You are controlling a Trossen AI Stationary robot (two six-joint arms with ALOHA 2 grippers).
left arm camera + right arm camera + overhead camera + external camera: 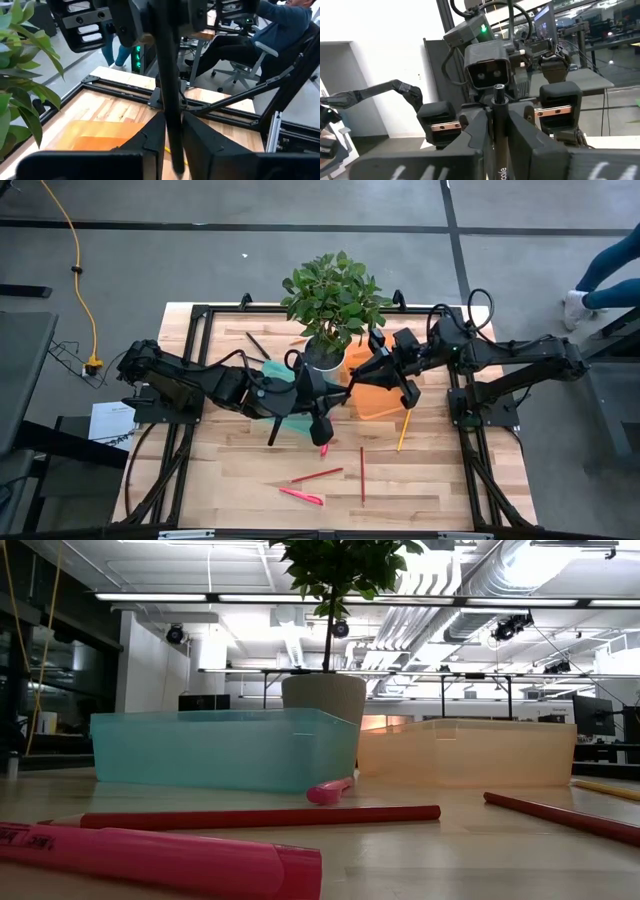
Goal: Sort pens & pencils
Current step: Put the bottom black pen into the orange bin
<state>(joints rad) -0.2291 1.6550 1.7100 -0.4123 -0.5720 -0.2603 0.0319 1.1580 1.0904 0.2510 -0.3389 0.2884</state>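
High over the two bins my grippers meet tip to tip around one black pen point(167, 75). My right gripper point(497, 120) is shut on it. My left gripper point(174, 145) is slightly open: its fingers stand close on either side of the pen's other end, and a thin gap shows beside it. On the table lie two red pencils point(317, 475) point(362, 475), a yellow pencil point(403, 430), two pink pens point(301, 496) point(324, 448) and another black pen point(257, 345). My right gripper pinches the black pen's shaft point(499, 150) between its two fingers, coming in about level from the table's right side. The pen stands crosswise to the fingers, and its ends stick out past them on both sides. It is held clear of the bins and the table.
A teal bin point(220, 750) and an orange bin point(470, 752) stand side by side below the grippers. A potted plant point(335, 295) rises right behind them. The near half of the wooden table point(440, 480) holds the loose pens and pencils. A person sits beyond the table point(280, 30).
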